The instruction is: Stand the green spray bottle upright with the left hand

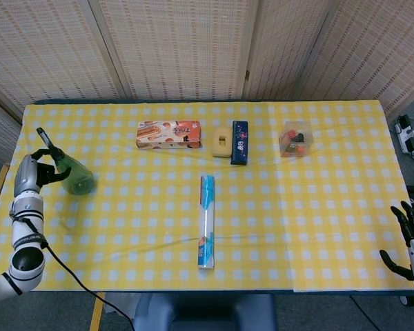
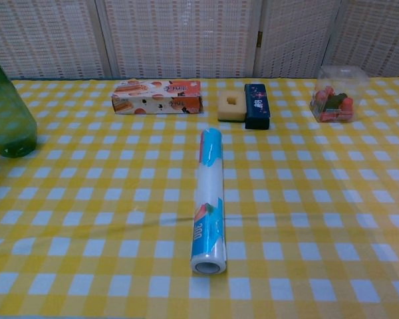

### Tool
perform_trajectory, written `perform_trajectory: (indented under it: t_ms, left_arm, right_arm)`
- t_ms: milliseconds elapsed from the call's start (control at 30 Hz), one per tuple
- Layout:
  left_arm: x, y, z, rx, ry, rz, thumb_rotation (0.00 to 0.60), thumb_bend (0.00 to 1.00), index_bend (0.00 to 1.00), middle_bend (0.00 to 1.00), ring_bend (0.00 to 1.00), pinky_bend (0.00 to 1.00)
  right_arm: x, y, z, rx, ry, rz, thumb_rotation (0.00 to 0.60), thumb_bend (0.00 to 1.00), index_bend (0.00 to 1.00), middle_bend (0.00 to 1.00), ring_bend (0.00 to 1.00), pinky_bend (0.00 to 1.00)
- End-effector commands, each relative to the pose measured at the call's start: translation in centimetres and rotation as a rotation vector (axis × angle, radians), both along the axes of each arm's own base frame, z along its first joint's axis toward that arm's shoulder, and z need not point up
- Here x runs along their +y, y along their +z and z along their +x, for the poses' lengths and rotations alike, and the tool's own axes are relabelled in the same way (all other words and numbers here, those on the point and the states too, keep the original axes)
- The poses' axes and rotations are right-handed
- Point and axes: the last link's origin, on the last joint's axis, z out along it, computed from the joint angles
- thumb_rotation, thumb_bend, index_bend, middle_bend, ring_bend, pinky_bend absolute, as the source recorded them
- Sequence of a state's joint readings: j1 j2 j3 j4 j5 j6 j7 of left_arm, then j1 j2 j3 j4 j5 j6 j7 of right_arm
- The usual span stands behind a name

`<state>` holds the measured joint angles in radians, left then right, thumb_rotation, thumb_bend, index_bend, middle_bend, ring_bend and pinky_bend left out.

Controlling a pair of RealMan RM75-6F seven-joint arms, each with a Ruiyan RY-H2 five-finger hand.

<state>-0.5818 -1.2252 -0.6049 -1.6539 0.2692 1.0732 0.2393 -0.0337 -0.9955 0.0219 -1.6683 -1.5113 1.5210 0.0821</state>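
The green spray bottle [image 1: 74,178] stands near the left edge of the yellow checked table [image 1: 317,207], its dark nozzle pointing up and to the left. My left hand [image 1: 30,175] is beside it at the table's edge, fingers wrapped around the bottle's neck. In the chest view only the bottle's body [image 2: 6,113] shows at the far left, with its base on the cloth; the hand is out of frame there. My right hand [image 1: 408,243] hangs off the table's near right corner, fingers spread and empty.
A roll of cling film [image 1: 206,221] lies in the table's middle. Along the back stand a snack box [image 1: 168,134], a yellow sponge [image 1: 222,141], a dark blue box [image 1: 239,142] and a clear container of red items [image 1: 296,140].
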Motion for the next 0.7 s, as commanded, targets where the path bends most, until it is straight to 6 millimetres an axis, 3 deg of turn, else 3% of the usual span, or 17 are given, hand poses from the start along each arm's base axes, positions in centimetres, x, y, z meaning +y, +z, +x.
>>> perform_trajectory:
  t_ms: [33, 500, 700]
  left_arm:
    - [0.0, 0.2, -0.1, -0.003, -0.005, 0.003, 0.600, 0.25, 0.35, 1.00, 1.00, 1.00]
    - [-1.1, 0.7, -0.8, -0.002, -0.013, -0.005, 0.600, 0.19, 0.26, 1.00, 1.00, 1.00]
    - [-3.7, 1.3, -2.3, 0.140, -0.045, -0.015, 0.600, 0.18, 0.22, 1.00, 1.00, 1.00]
  right_arm:
    - [0.0, 0.0, 0.0, 0.001, -0.001, 0.001, 0.600, 0.33, 0.00, 0.00, 0.00, 0.00]
    - [0.0, 0.1, 0.0, 0.008, 0.003, -0.023, 0.600, 0.33, 0.00, 0.00, 0.00, 0.00]
    - [0.1, 0.0, 0.1, 0.008, 0.006, -0.011, 0.600, 0.33, 0.00, 0.00, 0.00, 0.00]
